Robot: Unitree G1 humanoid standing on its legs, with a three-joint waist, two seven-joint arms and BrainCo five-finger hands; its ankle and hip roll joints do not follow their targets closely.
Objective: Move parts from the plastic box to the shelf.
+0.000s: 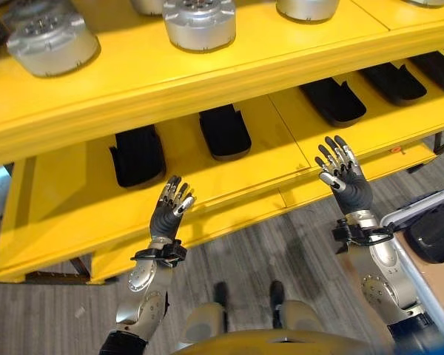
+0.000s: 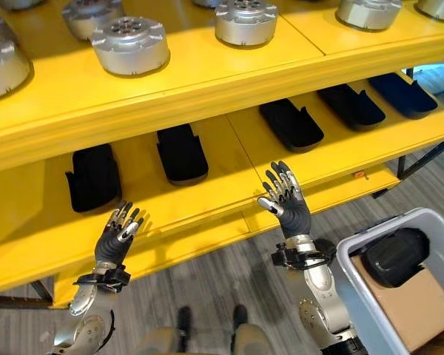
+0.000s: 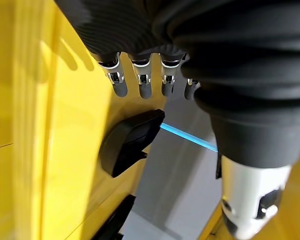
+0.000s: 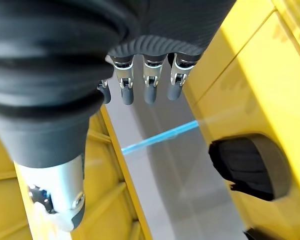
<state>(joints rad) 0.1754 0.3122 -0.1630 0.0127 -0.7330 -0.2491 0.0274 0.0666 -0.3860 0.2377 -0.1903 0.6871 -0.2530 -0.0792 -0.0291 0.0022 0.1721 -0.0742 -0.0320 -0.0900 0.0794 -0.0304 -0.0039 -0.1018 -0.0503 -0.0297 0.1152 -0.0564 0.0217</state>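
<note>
Several black parts lie in a row on the yellow shelf's lower board (image 2: 229,148), among them one (image 2: 182,153) near the middle and one (image 2: 93,177) at the left. My left hand (image 1: 170,205) is raised in front of that board's edge, fingers straight, holding nothing. My right hand (image 2: 286,198) is held up the same way further right, open and empty. A grey plastic box (image 2: 355,285) stands on the floor at the lower right with a black part (image 2: 396,256) inside on brown cardboard. The left wrist view shows a black part (image 3: 127,141) past the fingers (image 3: 142,85).
Silver round metal parts (image 2: 129,44) stand in a row on the shelf's upper board (image 2: 185,85). Grey wood-look floor lies between the shelf and the box. A black shelf leg (image 2: 422,159) shows at the right.
</note>
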